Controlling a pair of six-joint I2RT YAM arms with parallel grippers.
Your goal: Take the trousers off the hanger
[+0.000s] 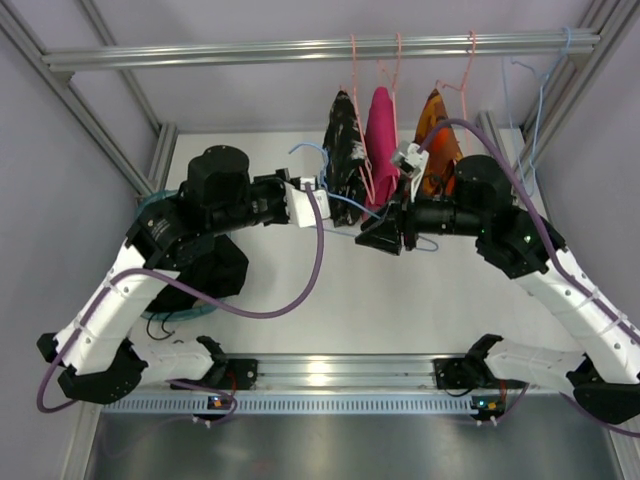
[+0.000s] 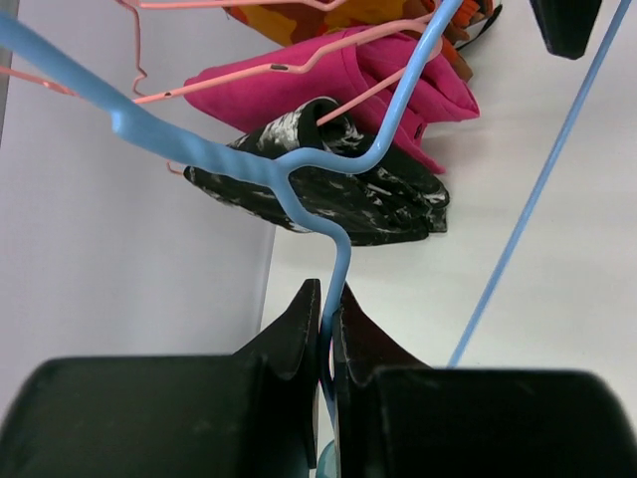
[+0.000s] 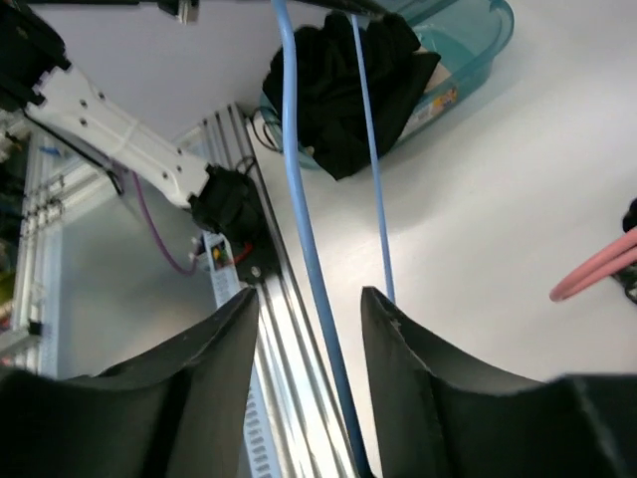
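Over the middle of the bench, the left gripper (image 2: 326,296) is shut tight on the thin wire of the blue hanger (image 2: 199,149). Just beside it, nearer the right edge, is the right gripper (image 3: 311,299). Its fingers are apart, and the blue wire runs between them without being pinched. The trousers (image 3: 338,90) are off the hanger and lie in a teal bin (image 3: 478,40) by the left edge. At the far edge, a spotted black cloth (image 2: 368,199), a pink one (image 2: 299,90) and an orange one (image 1: 437,125) hang on pink hangers (image 3: 595,269) from a rail (image 1: 250,50)
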